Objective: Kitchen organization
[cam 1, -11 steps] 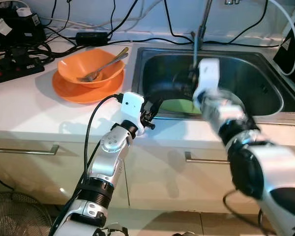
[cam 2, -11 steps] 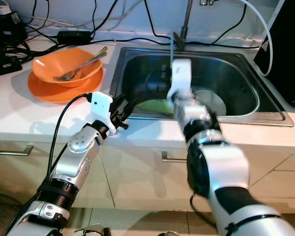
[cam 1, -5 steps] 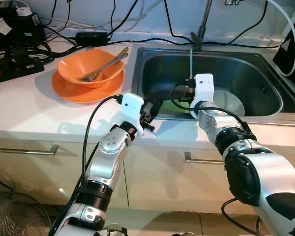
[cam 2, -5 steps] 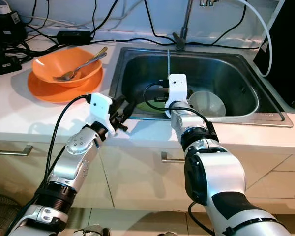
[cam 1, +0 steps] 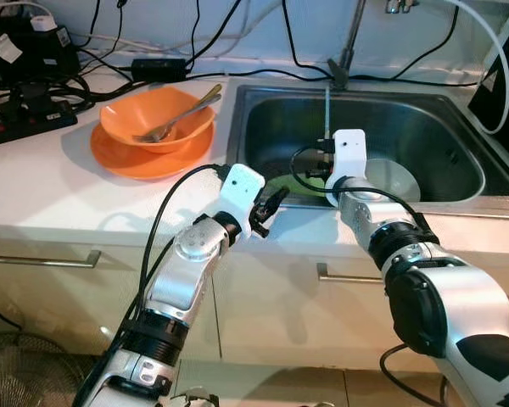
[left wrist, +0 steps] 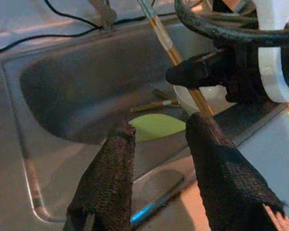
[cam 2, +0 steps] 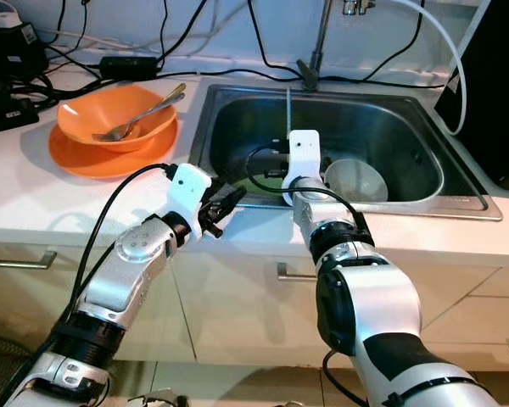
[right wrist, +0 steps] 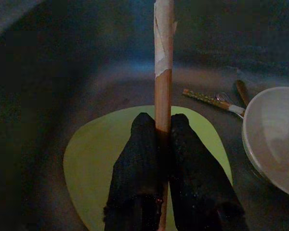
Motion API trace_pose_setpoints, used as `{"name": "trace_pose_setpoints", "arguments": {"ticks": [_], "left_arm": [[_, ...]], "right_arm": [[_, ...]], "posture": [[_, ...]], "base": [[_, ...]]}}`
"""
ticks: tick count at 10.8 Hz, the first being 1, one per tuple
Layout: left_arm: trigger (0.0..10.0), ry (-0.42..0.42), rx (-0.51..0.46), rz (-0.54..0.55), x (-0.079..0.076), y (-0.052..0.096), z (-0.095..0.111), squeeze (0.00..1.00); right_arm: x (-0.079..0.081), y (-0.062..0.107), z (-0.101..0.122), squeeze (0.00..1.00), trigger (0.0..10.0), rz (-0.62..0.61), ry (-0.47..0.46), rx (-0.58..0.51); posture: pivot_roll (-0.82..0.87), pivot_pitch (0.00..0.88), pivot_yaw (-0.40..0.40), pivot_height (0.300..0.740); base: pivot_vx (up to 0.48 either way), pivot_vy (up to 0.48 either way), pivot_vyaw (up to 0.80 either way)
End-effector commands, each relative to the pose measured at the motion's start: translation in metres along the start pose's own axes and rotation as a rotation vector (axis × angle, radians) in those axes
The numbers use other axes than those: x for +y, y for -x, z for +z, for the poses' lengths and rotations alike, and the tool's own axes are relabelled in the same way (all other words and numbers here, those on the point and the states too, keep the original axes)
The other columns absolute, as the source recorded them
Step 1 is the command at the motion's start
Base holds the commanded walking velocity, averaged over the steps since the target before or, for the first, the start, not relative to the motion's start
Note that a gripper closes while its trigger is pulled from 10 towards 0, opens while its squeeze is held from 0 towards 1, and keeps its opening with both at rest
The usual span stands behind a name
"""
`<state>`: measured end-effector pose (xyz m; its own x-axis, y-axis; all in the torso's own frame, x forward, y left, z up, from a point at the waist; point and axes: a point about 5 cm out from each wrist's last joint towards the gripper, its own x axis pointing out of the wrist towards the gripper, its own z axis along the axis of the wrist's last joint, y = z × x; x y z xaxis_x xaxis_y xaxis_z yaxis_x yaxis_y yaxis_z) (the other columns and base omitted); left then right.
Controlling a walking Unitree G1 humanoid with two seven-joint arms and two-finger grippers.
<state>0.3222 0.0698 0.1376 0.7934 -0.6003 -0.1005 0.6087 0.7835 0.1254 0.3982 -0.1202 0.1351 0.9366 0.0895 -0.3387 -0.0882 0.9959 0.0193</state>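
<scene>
Over the stainless steel sink (cam 1: 424, 119), the right gripper (right wrist: 160, 132) clamps an upright wooden chopstick (right wrist: 163, 62); the left gripper (left wrist: 156, 154) hovers open at the rim.

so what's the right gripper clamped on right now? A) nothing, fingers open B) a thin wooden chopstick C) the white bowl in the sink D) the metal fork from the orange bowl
B: the right gripper has its two black fingers pressed shut on a thin wooden chopstick, held over the light green plate lying in the steel sink.
</scene>
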Motion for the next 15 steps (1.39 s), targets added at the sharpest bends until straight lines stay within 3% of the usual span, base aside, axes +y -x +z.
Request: {"name": "trace_pose_setpoints", "arguments": {"ticks": [1, 2, 3, 6, 7, 8, 10, 13, 15], "left_arm": [[10.0, 0.005, 0.041, -0.024, -0.003, -0.001, -0.003, 0.00], [10.0, 0.011, 0.043, -0.022, -0.003, -0.001, -0.002, 0.00], [10.0, 0.015, 0.056, -0.020, -0.003, 0.000, -0.003, 0.00], [10.0, 0.020, 0.069, -0.016, -0.002, 0.002, -0.003, 0.00], [10.0, 0.022, 0.073, -0.016, -0.003, 0.002, -0.004, 0.00], [10.0, 0.021, 0.077, -0.017, -0.004, 0.002, -0.005, 0.00], [10.0, 0.012, 0.068, 0.002, -0.003, 0.002, -0.006, 0.00], [10.0, 0.050, 0.005, 0.093, 0.003, 0.001, -0.007, 0.00], [10.0, 0.070, -0.034, 0.133, 0.003, 0.000, -0.007, 0.00]], "right_arm": [[0.002, 0.001, -0.012, 0.00, 10.0, 0.002, -0.001, 0.038], [0.002, 0.001, -0.012, 0.00, 10.0, 0.004, -0.004, 0.036], [0.002, 0.001, -0.012, 1.00, 10.0, 0.008, -0.005, 0.033], [0.002, 0.001, -0.013, 1.00, 10.0, 0.008, -0.002, 0.036], [0.002, 0.001, -0.013, 0.57, 10.0, 0.006, 0.004, 0.037], [0.003, 0.001, -0.014, 0.00, 10.0, 0.007, 0.006, 0.035], [0.005, 0.000, -0.002, 0.00, 10.0, 0.011, 0.035, -0.041], [0.010, 0.008, 0.044, 0.00, 10.0, 0.088, 0.001, -0.384], [0.002, 0.019, 0.050, 0.00, 10.0, 0.071, -0.041, -0.550]], "posture": [[0.20, 0.000, -0.029, 0.740], [0.19, 0.000, -0.029, 0.740], [0.19, 0.000, -0.029, 0.740], [0.20, 0.000, -0.029, 0.740], [0.20, 0.000, -0.027, 0.740], [0.19, 0.000, -0.024, 0.740], [0.19, 0.000, -0.022, 0.740], [0.14, 0.000, -0.013, 0.740], [0.11, 0.000, -0.011, 0.740]], "base": [[0.000, 0.000, 0.00], [0.000, 0.000, 0.00], [0.000, 0.000, 0.00], [0.000, 0.000, 0.00], [0.000, 0.000, 0.00], [0.000, 0.000, 0.00], [0.000, 0.000, 0.00], [0.000, 0.000, 0.00], [0.000, 0.000, 0.00]]}}
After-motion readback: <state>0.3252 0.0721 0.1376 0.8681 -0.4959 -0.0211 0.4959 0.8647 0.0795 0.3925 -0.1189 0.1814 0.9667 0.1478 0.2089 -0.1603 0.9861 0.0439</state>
